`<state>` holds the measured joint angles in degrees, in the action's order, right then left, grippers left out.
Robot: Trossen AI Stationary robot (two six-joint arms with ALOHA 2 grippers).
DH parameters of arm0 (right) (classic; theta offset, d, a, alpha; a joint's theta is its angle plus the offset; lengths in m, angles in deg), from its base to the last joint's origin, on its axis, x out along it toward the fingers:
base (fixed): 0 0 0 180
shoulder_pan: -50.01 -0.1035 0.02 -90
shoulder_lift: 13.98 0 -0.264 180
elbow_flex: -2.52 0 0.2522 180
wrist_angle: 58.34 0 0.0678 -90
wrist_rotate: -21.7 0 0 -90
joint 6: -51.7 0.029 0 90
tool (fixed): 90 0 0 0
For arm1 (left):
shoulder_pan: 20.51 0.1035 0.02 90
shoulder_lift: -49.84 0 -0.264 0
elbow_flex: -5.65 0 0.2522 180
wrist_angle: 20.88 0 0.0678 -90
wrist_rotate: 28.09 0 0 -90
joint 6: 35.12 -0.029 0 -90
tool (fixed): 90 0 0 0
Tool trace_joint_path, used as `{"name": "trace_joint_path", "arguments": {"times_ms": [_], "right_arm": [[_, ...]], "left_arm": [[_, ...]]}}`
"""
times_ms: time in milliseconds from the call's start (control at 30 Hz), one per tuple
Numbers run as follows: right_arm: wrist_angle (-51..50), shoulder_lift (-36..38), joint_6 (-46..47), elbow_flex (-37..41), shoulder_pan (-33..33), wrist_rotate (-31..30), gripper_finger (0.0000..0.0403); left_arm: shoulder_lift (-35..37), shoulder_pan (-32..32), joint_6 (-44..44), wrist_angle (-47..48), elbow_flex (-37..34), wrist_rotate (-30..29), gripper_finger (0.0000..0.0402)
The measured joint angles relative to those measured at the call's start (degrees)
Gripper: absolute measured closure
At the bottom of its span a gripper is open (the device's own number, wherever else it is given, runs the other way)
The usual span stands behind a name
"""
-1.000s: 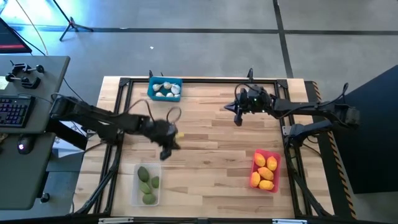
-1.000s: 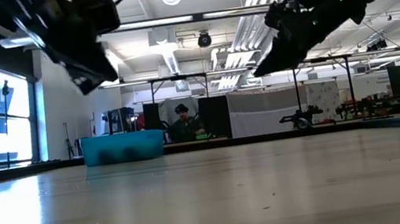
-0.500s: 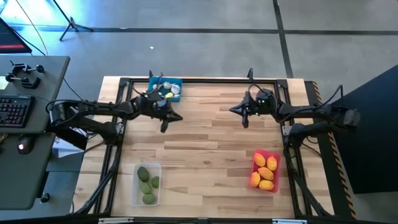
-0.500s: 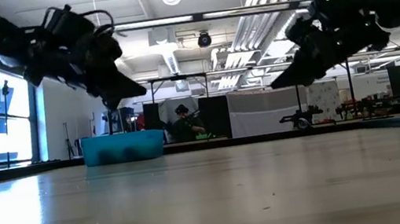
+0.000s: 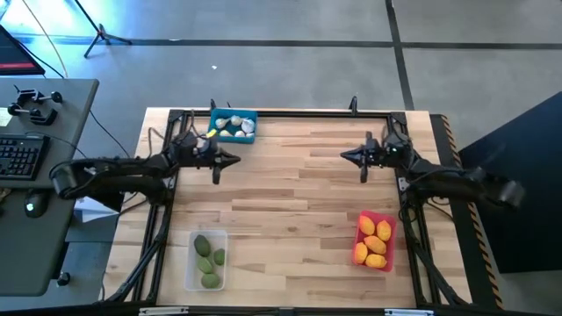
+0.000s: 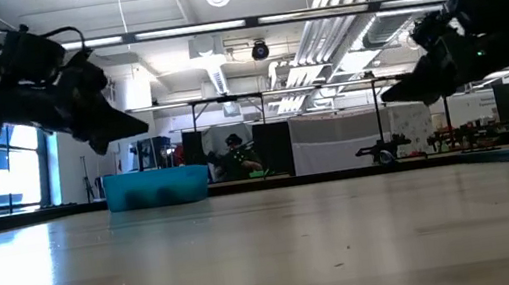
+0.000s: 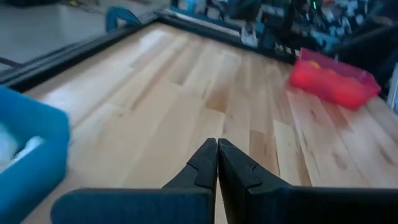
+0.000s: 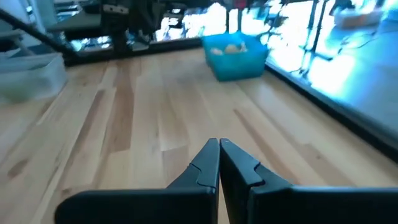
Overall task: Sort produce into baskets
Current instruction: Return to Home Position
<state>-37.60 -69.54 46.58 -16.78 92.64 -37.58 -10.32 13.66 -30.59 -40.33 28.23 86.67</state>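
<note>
My left gripper [image 5: 234,160] hangs shut and empty above the table's far left part, just near of the blue bin [image 5: 233,125], which holds whitish bulbs. Its shut fingertips show in the left wrist view [image 7: 217,144]. My right gripper [image 5: 345,156] hangs shut and empty above the far right part; its fingertips show in the right wrist view [image 8: 219,144]. The clear bin [image 5: 207,260] at the near left holds green fruits. The red bin [image 5: 375,240] at the near right holds yellow fruits. No loose produce shows on the table.
A black frame [image 5: 281,114] runs along the table's edges. The wooden table top [image 5: 290,211] lies bare between the three bins. In the low view both grippers [image 6: 131,130] [image 6: 394,96] hang well above the surface. A desk with a keyboard [image 5: 22,158] stands left of the table.
My left gripper has gone from above the table's middle left toward the far edge beside the blue bin, then drawn back toward the left edge, tipping up to nearly level. My right gripper has drawn back toward the right edge. Both have stayed shut.
</note>
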Motion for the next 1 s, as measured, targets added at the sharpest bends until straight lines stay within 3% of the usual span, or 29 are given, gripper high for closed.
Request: {"name": "trace_joint_path", "arguments": {"times_ms": [333, 500, 767, 1000], "right_arm": [[-5.04, 19.96, 4.06, 4.96, 5.02, 2.34, 0.0403], [-6.12, 24.57, 7.69, 4.96, 5.01, -0.44, 0.0403], [-12.08, 30.59, 11.6, 4.96, 5.0, 0.89, 0.0403], [-17.41, 36.77, 13.29, 4.96, 4.99, 2.33, 0.0403]], "left_arm": [[20.07, 4.25, 6.33, 4.89, -8.2, -1.81, 0.0401], [30.09, 5.69, 6.17, 13.71, -8.11, -1.79, 0.0401], [47.68, 6.73, 8.47, 30.29, -8.04, -3.31, 0.0401], [57.68, 6.73, 10.36, 34.25, -6.48, -4.09, 0.0401]]}}
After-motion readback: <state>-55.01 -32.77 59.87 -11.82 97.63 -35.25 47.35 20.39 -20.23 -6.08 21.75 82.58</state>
